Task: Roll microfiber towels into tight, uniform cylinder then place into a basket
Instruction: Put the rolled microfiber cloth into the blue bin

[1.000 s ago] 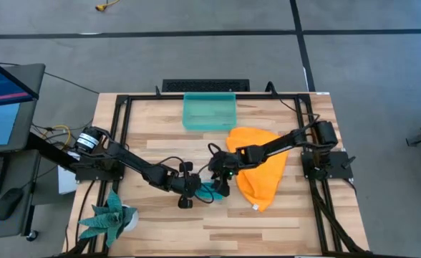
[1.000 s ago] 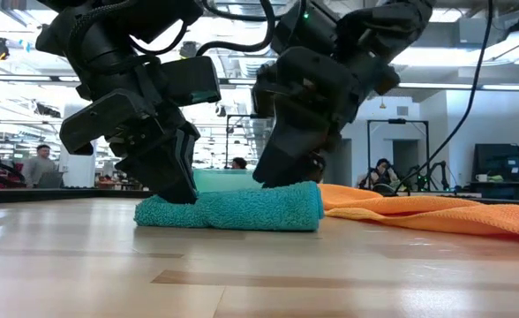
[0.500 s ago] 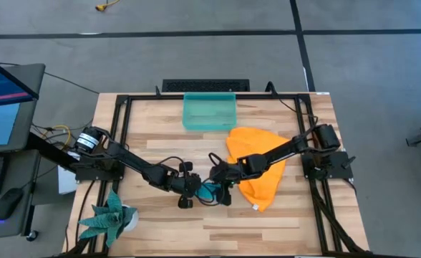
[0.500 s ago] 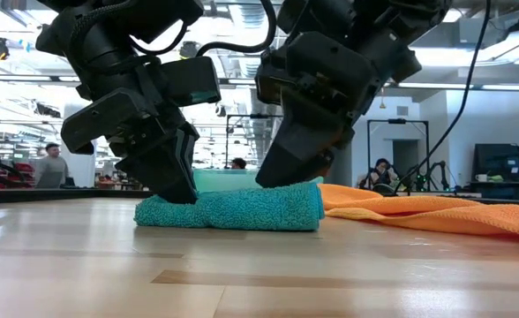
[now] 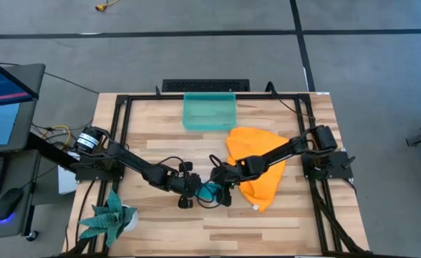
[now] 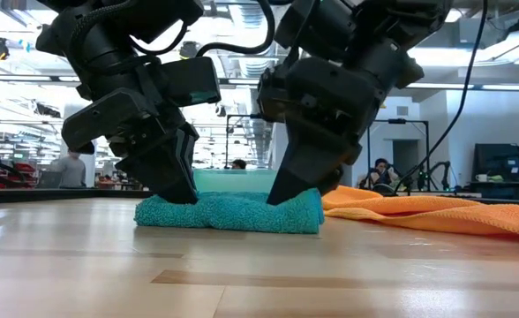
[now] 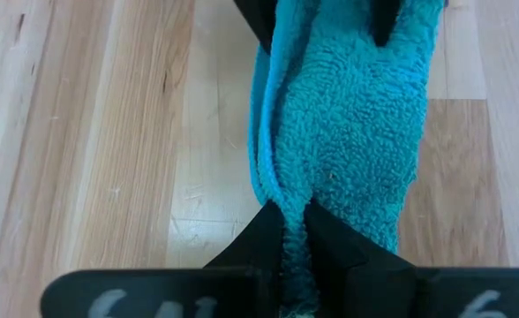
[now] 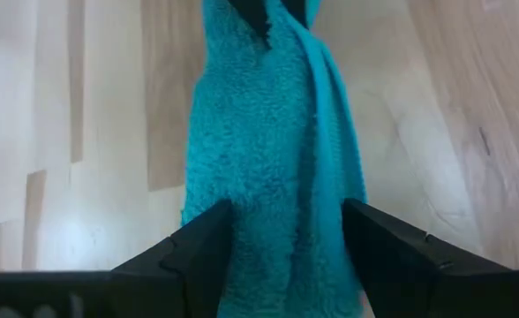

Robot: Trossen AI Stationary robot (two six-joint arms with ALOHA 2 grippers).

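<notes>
The teal-blue microfiber towel point(image 5: 209, 191) lies on the table as a short, loosely rolled bundle point(image 6: 229, 214) between my two grippers. My left gripper point(image 5: 195, 188) is shut on its left end point(image 7: 293, 212). My right gripper point(image 5: 222, 190) is open and stands astride the bundle's right end point(image 8: 286, 221). The orange towel point(image 5: 260, 172) lies spread flat to the right point(image 6: 427, 212). The teal-green basket point(image 5: 209, 111) stands at the far edge. My left gripper pinches a raised fold of the teal towel's left end point(image 7: 288, 196) between its two fingers. It slants down from the table's left, pointing along the bundle. The towel rests on the table. My right gripper stands open over the bundle's right end, slanting down from the right. One finger is on each long side point(image 8: 220, 231), touching the pile. The towel top beside a finger point(image 6: 288, 199) looks pressed down.
A green spiky plant point(image 5: 110, 215) stands at the near left corner. A black metal frame point(image 5: 117, 115) runs round the table's edges. Bare wood lies near the front edge point(image 5: 218, 226). People show in the room beyond the table point(image 6: 70, 168).
My right gripper has moved toward the table's near edge and down, from behind the teal towel's right end onto it. Its fingers now stand astride that end, and the towel's top there sits lower. The towel has stayed in place.
</notes>
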